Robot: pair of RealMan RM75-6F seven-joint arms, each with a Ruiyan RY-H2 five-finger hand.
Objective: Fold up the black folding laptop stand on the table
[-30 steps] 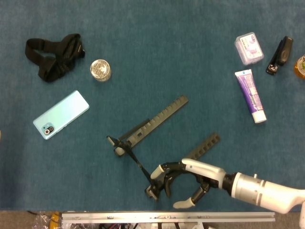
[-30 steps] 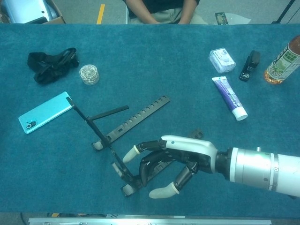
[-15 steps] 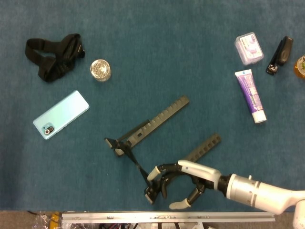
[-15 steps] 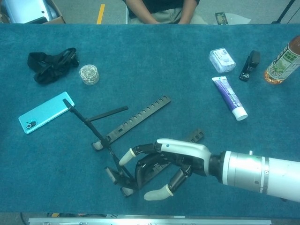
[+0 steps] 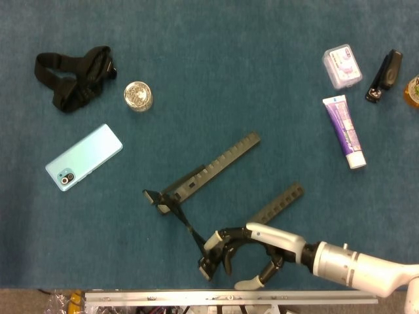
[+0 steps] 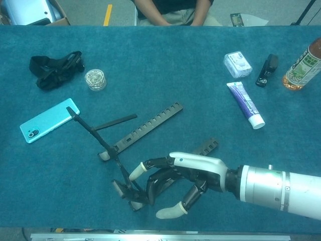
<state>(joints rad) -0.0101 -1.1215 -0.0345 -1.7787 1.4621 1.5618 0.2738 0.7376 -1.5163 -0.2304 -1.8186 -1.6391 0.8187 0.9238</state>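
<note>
Evidently light, rigid and hinged, the laptop stand (image 6: 135, 131) is best taken by the near end of its raised frame, at six o'clock, where the right hand (image 6: 173, 182) is.

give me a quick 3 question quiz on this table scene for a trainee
1. True or false: the right robot hand is on the near end of the black folding laptop stand.
2. Which lies closest to the stand's raised strut tip? A) the purple toothpaste tube B) the turquoise phone C) the black stapler
3. Fill in: the tea bottle stands at the table's far ____ corner in the chest view.

Key: 1 true, its fingers are at the raised frame's near end. 2 B. 3 right.
</note>
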